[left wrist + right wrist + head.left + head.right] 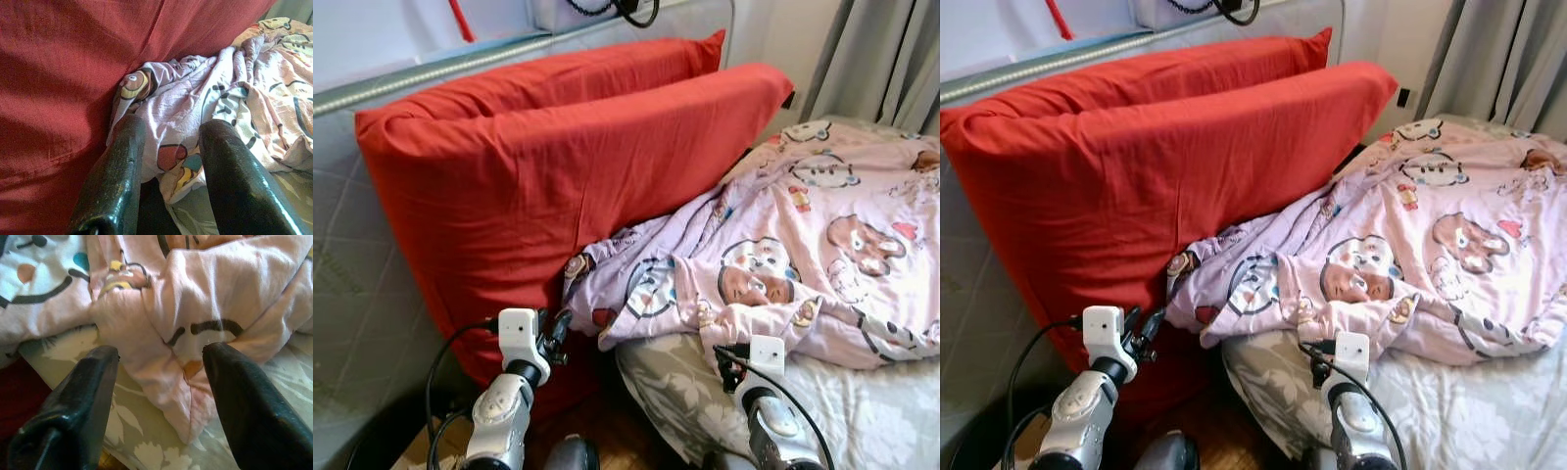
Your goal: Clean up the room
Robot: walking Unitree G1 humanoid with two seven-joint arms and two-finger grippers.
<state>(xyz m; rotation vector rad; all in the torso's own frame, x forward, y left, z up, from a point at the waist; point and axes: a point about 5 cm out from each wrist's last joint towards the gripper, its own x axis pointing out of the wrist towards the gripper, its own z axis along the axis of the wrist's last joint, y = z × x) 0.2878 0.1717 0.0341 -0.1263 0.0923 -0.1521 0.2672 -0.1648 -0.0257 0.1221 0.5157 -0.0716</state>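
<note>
Both grippers, left (pixel 168 134) and right (pixel 159 352), were spread open at the hem of a crumpled pink cartoon-print blanket (pixel 822 245), bunched against red pillows (pixel 558 166).

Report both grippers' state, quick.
Left gripper: open, holding nothing, fingers pointed at the pink blanket edge beside the red cushion.
Right gripper: open, holding nothing, aimed at the blanket's folded corner.

A bed (pixel 862 411) with a grey leaf-patterned sheet carries a crumpled pink cartoon-print blanket (pixel 803 245), whose folded edge hangs near the bed's corner. Two big red pillows (pixel 558 166) stand on edge at the bed's head, against a grey quilted headboard (pixel 352 284).
</note>
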